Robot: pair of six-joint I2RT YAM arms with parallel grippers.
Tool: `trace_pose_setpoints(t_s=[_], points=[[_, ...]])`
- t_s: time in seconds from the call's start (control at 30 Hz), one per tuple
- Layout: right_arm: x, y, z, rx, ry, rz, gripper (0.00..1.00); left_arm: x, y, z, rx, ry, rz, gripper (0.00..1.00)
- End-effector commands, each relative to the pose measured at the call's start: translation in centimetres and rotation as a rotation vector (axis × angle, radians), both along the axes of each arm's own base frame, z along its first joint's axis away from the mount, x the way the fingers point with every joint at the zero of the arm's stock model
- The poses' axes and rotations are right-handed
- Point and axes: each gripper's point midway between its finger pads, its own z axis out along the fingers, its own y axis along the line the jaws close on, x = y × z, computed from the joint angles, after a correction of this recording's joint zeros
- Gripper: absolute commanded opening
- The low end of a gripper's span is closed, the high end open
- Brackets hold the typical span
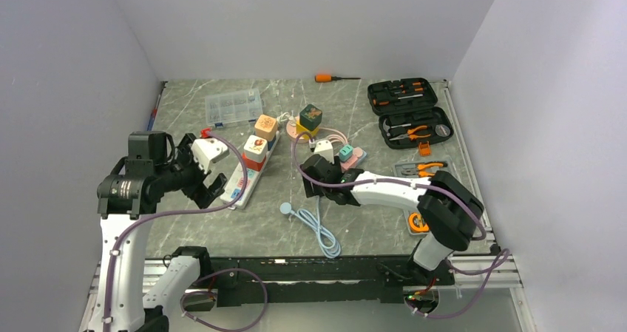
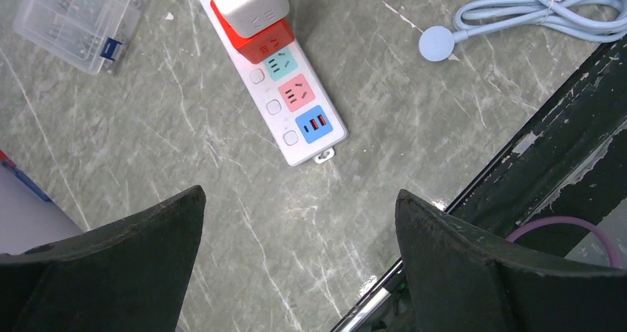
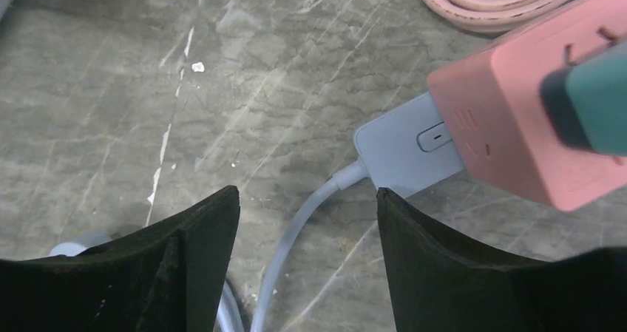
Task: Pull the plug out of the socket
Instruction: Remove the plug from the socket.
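Pink socket block (image 3: pixel 510 136): lies on the marble bench (image 3: pixel 111 88), with a teal adapter (image 3: pixel 591 103) plugged into it.
Plug (image 3: pixel 403 151): pale blue-white, seated in the block's near end, its cable (image 3: pixel 296 232) running back between the fingers.
Right hand (image 3: pixel 307 199): fingers apart, straddling the cable just short of the plug, holding nothing.
Left hand (image 2: pixel 299 195): fingers apart, hovering above bare bench near the end of a white power strip (image 2: pixel 292 103).
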Motion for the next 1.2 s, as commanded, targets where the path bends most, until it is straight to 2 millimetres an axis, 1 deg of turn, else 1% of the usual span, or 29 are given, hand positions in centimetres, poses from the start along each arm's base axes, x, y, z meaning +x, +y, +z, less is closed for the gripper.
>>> trace_pose_setpoints(t_s=[0.0,0.1,0.17,0.23,0.33,0.4,0.53,0.63,0.7,0.73,0.8,0.87,0.9,0.93,1.0,1.03,1.07,1.1,1.17], points=[[0.8,2.2,0.5,0.017,-0.050,-0.008,0.67,0.8,-0.6,0.3,-0.026,-0.017,-0.024,0.99],[-0.4,2.8,-0.2,-0.036,-0.078,0.028,0.59,1.1,-0.7,-0.2,-0.023,-0.024,-0.036,0.99],[-1.3,2.8,-1.0,-0.082,-0.082,0.039,0.51,1.5,-1.0,0.0,-0.028,-0.032,-0.050,0.99],[-2.1,2.3,-2.0,-0.109,-0.069,0.041,0.43,1.9,-1.4,0.3,-0.031,-0.033,-0.066,0.99],[-3.5,1.0,-3.2,-0.123,-0.042,0.029,0.30,2.5,-2.5,0.2,-0.008,-0.023,-0.094,0.99],[-4.4,-0.5,-3.9,-0.127,-0.019,0.006,0.24,3.0,-3.4,-0.3,0.027,-0.028,-0.118,0.99],[-6.3,-3.4,-4.3,-0.108,0.023,-0.047,0.14,4.1,-5.2,-1.0,0.090,-0.041,-0.168,0.99],[-7.8,-5.0,-4.3,-0.089,0.060,-0.073,0.09,4.8,-6.7,-1.2,0.112,-0.046,-0.212,0.99],[-8.8,-5.4,-3.9,-0.057,0.077,-0.073,0.09,5.3,-7.9,-1.4,0.127,-0.043,-0.247,1.00],[-9.2,-5.2,-3.4,-0.027,0.076,-0.070,0.15,5.6,-8.5,-1.5,0.130,-0.038,-0.261,0.99],[-9.4,-5.1,-1.6,0.041,0.060,-0.067,0.32,6.4,-10.0,-1.7,0.126,-0.028,-0.277,0.99],[-8.9,-4.7,1.5,0.130,0.006,-0.062,0.53,7.2,-11.6,-1.8,0.116,-0.014,-0.280,0.99],[-8.5,-4.6,3.5,0.176,-0.035,-0.057,0.61,7.6,-12.5,-2.0,0.106,0.007,-0.286,0.99],[-8.1,-4.6,5.6,0.220,-0.079,-0.057,0.67,8.0,-13.5,-1.8,0.087,0.020,-0.290,0.99],[-7.3,-5.2,9.7,0.293,-0.160,-0.072,0.72,8.6,-15.6,-2.0,0.049,0.052,-0.295,0.99],[-6.8,-5.7,11.9,0.326,-0.201,-0.093,0.73,9.1,-16.6,-2.0,0.032,0.058,-0.295,0.99],[-6.4,-6.6,13.5,0.351,-0.236,-0.121,0.72,9.5,-17.7,-2.1,0.013,0.066,-0.294,0.99],[-6.0,-7.7,14.8,0.370,-0.267,-0.155,0.72,10.0,-18.7,-2.1,-0.008,0.067,-0.292,0.99],[-5.1,-10.1,16.6,0.398,-0.314,-0.228,0.69,10.9,-20.6,-2.4,-0.038,0.071,-0.283,0.99]])
